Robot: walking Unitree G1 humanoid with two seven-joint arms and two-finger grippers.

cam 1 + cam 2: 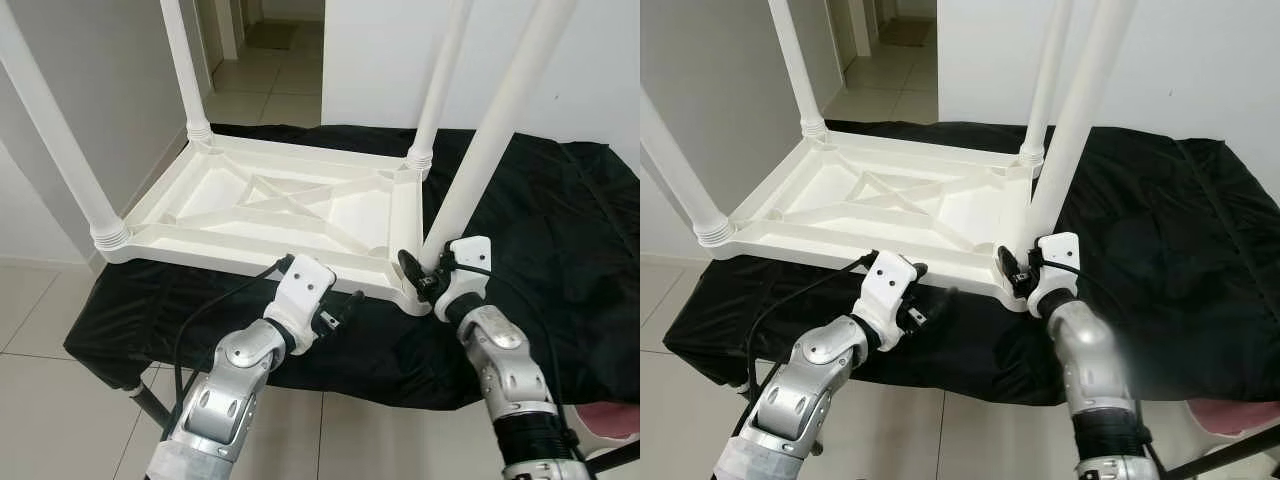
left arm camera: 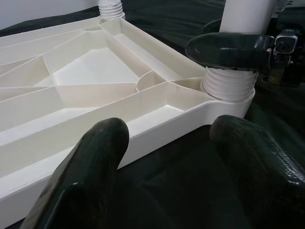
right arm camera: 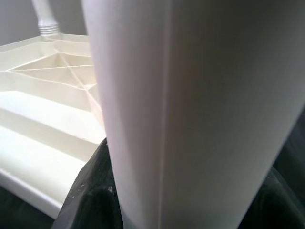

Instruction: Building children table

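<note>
Fourth leg being seated at the near right corner of the inverted children's table.

The children's table (image 1: 270, 205) lay upside down on the black-draped tabletop (image 1: 560, 230), three legs standing in the other corners. The right tool (image 1: 425, 272) was clenched on the near right leg (image 1: 480, 150) just above its threaded socket. The left tool (image 1: 340, 312) hovered released at the near rim. In my judgement, the leg should be held square to its socket while turned, with the left tool steadying the frame.
</note>
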